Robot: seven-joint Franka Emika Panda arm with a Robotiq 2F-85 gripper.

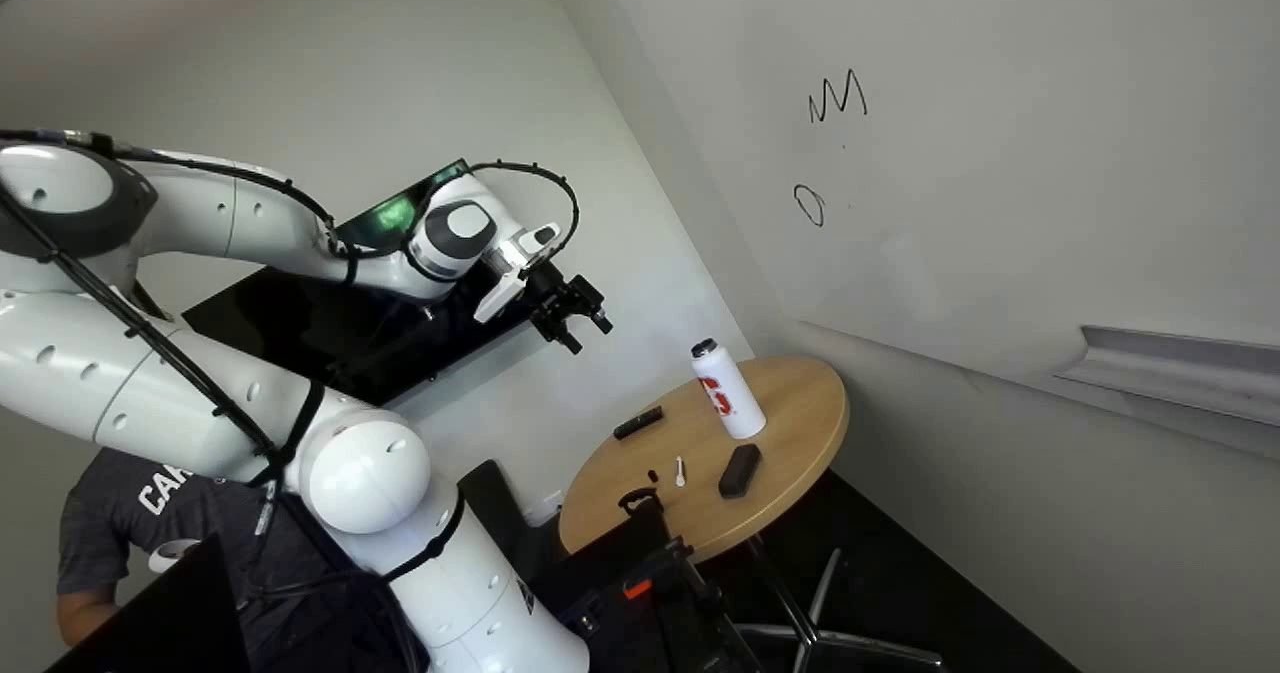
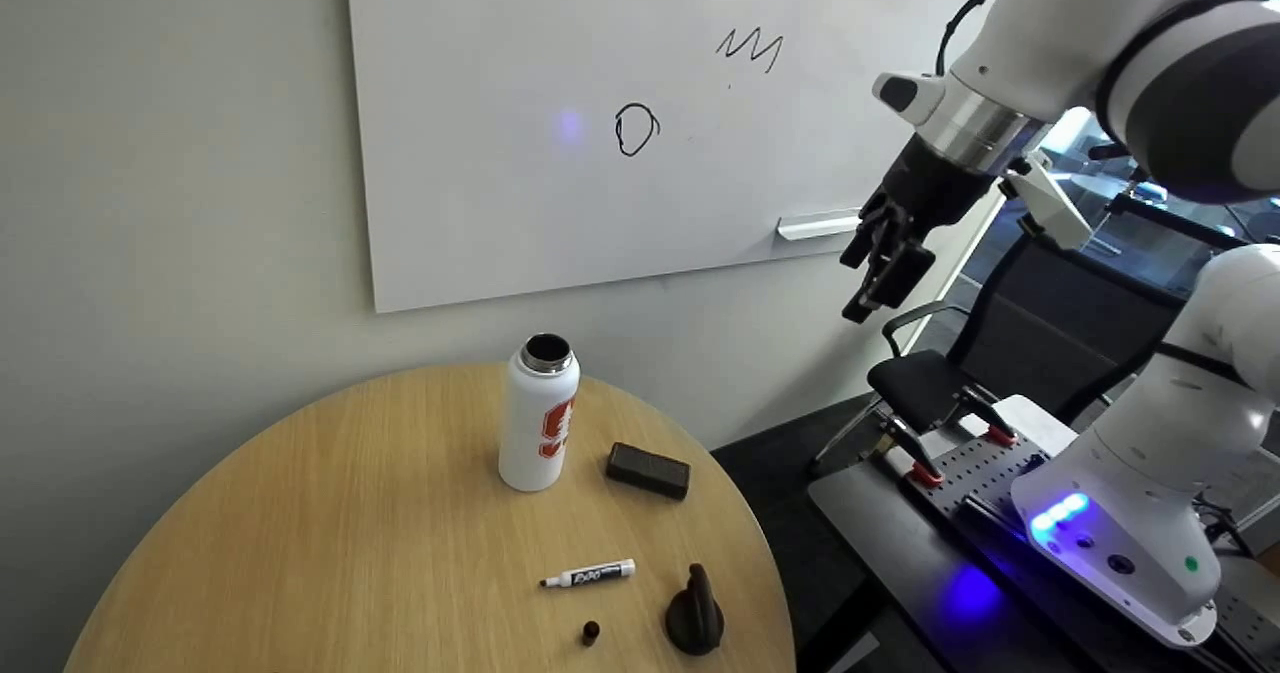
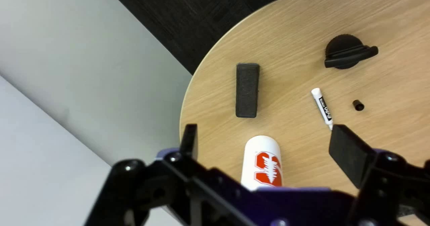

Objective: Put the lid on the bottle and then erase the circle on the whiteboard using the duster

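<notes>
The white bottle [image 2: 538, 418] with a red logo stands upright and uncapped on the round table; its lower part shows in the wrist view [image 3: 260, 159]. The black lid [image 2: 694, 613] with a loop handle lies on the table near the edge, also in the wrist view [image 3: 344, 53]. The dark duster [image 2: 648, 470] lies beside the bottle, also in the wrist view [image 3: 247, 90]. The circle [image 2: 637, 130] is drawn on the whiteboard [image 2: 480, 183]. My gripper [image 1: 589, 334] is open and empty, raised in the air apart from the bottle; its fingers are spread in the wrist view [image 3: 264, 132].
An uncapped marker [image 2: 590, 574] and its small dark cap [image 2: 590, 633] lie on the round wooden table [image 2: 300, 513]. A dark remote-like object [image 1: 638, 422] lies there too. A zigzag scribble [image 2: 750, 48] and a ledge [image 2: 820, 225] are on the board. A screen [image 1: 350, 323] hangs behind the arm.
</notes>
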